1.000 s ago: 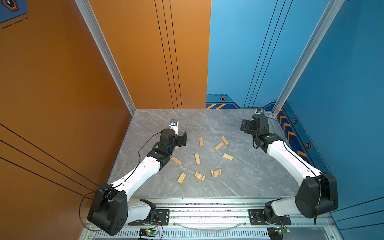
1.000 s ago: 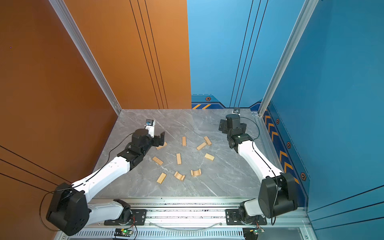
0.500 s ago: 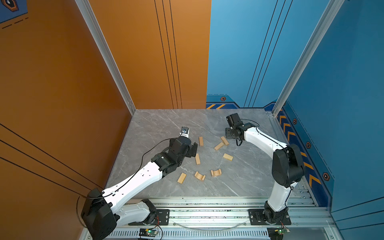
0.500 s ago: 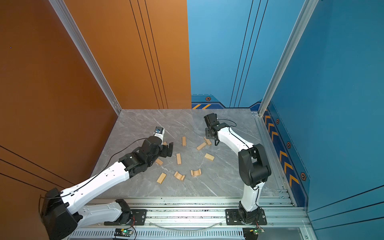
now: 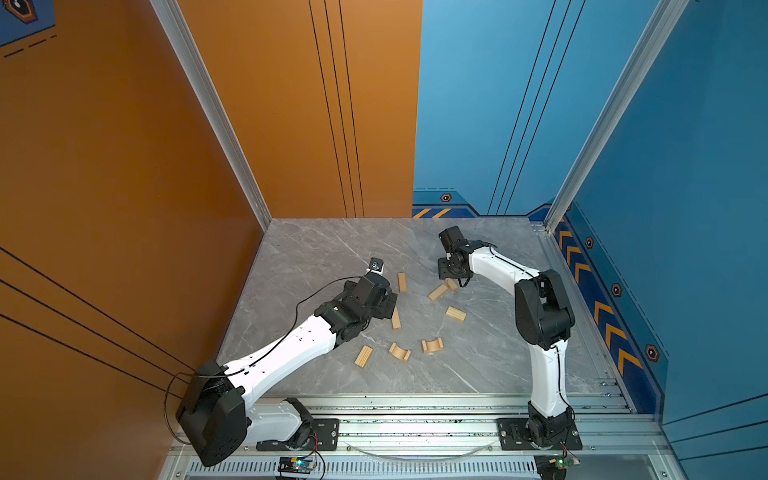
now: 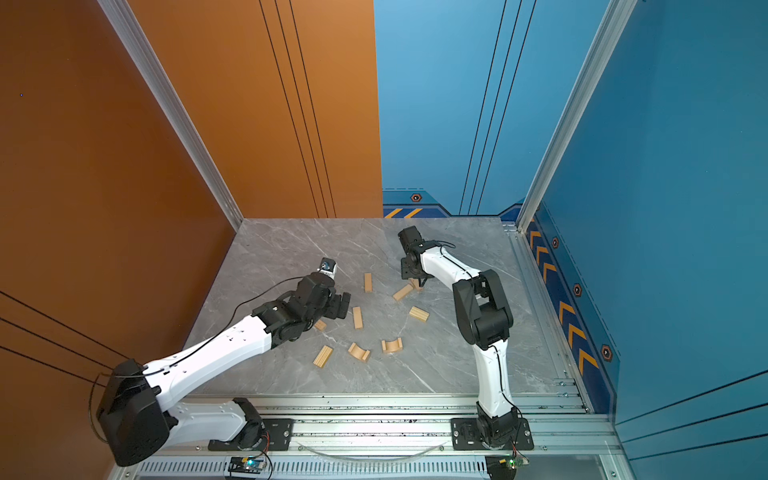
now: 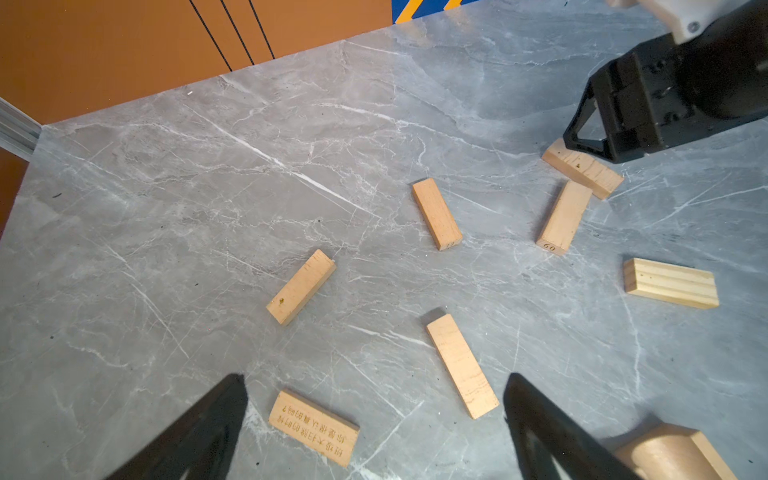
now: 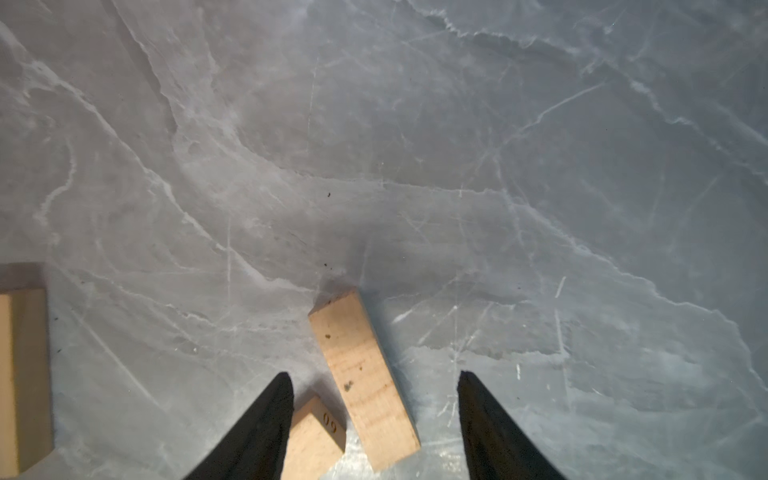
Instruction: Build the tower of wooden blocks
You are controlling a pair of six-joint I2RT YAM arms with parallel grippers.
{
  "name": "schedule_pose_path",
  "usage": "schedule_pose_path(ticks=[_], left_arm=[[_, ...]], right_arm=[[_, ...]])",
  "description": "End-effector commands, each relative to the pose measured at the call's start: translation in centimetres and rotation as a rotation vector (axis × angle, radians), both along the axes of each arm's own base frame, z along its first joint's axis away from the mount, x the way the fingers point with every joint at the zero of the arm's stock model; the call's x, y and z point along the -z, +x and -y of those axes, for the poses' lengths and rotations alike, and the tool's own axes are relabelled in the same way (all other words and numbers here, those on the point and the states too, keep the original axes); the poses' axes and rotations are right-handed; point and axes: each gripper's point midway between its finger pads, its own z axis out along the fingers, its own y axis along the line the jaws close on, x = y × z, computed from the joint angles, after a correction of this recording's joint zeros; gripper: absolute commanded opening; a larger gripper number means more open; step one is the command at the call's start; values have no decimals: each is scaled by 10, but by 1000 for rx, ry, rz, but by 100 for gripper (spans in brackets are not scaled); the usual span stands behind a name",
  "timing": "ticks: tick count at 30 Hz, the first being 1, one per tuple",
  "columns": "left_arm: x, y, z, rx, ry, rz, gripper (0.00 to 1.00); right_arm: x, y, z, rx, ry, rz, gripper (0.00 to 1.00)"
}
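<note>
Several pale wood blocks lie singly on the grey marble table (image 5: 324, 249); no tower shows in any view. My right gripper (image 8: 375, 374) is down at the table with its jaws apart around a short bar (image 8: 363, 374), a gap on each side. A second bar marked 60 (image 8: 311, 432) lies against one finger. In both top views this gripper (image 5: 452, 278) (image 6: 413, 277) hangs over that pair. My left gripper (image 7: 375, 376) (image 5: 388, 305) is open wide above an engraved flat block (image 7: 313, 428) and a bar (image 7: 462, 365). Two arches (image 5: 400, 351) (image 5: 432, 345) and a grooved slab (image 5: 363, 356) lie nearer the front.
Another grooved slab (image 5: 456, 313) lies right of centre, and a lone bar (image 5: 402, 282) sits between the two grippers. Orange wall (image 5: 166, 208) bounds the left, a blue wall the right, and the back wall is half orange, half blue. A metal rail (image 5: 415, 409) runs along the front edge.
Both arms swung in from the sides toward the blocks. The right gripper came down over the two touching bars and its jaws narrowed. The left gripper stayed wide open.
</note>
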Motion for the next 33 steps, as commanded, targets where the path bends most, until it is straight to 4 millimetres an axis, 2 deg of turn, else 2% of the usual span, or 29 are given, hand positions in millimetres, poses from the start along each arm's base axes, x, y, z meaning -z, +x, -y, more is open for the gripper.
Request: schedule_pose_path(ticks=[1, 5, 12, 21, 26, 33], left_arm=[[-9, 6, 3, 20, -15, -4, 98], [-9, 10, 4, 24, -18, -7, 98], [-14, 12, -5, 8, 10, 14, 98], [-12, 10, -4, 9, 0, 1, 98], [-16, 8, -5, 11, -12, 9, 98], [-19, 3, -5, 11, -40, 5, 98]], right_arm=[[8, -5, -2, -3, 2, -52, 66], [19, -4, 0, 2, 27, -82, 63], [29, -6, 7, 6, 30, -112, 51], [39, -10, 20, 41, 34, -146, 37], [36, -13, 27, 58, 40, -149, 30], [31, -13, 25, 57, 73, -148, 20]])
